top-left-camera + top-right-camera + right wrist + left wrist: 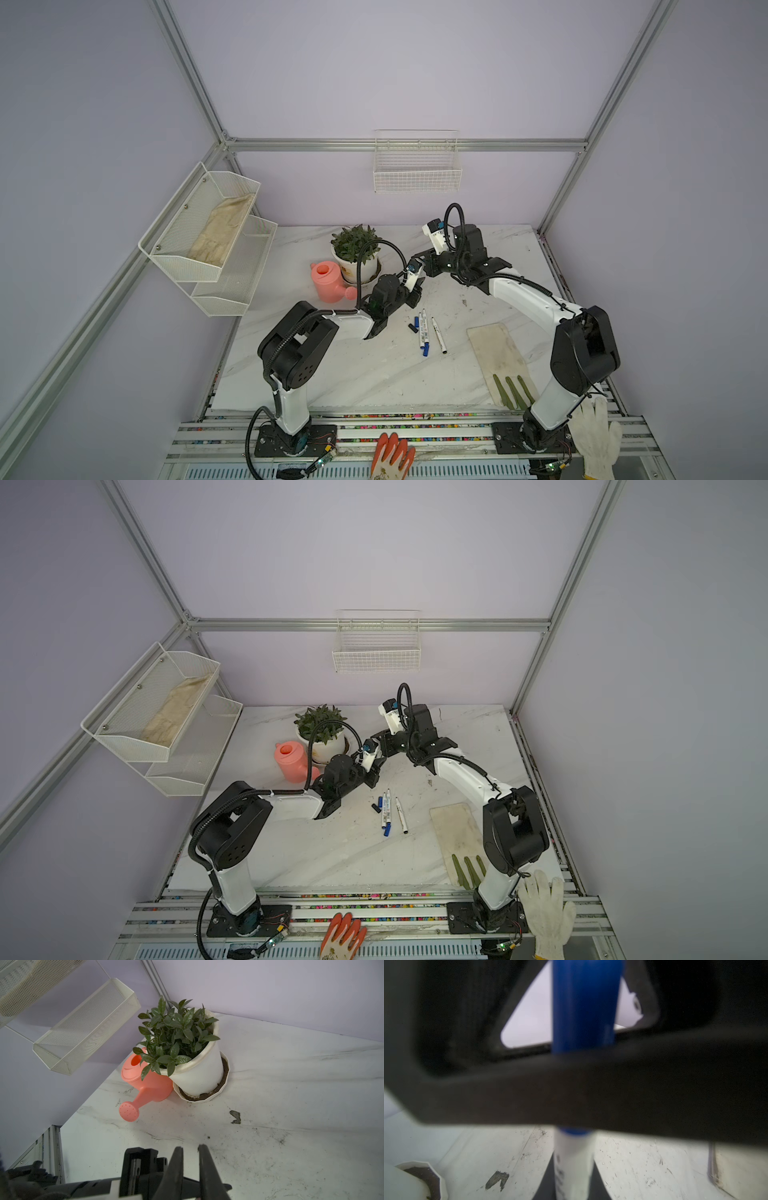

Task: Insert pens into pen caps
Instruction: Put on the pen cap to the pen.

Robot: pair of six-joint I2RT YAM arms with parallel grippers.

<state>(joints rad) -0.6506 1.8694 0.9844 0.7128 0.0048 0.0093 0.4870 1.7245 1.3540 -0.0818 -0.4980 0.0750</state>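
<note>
While the left pincer is pinching a white pen by its barrel and the right pincer, nearly pressed together, is seemingly gripping the blue cap on its tip, capping is probably finishing. The next move is likely calling for releasing, then reaching for the loose pens lying at six o'clock on the desk.

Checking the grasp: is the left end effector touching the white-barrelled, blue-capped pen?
Touching: in the left wrist view the left end effector clamps the white-barrelled pen between its dark fingers.
</note>
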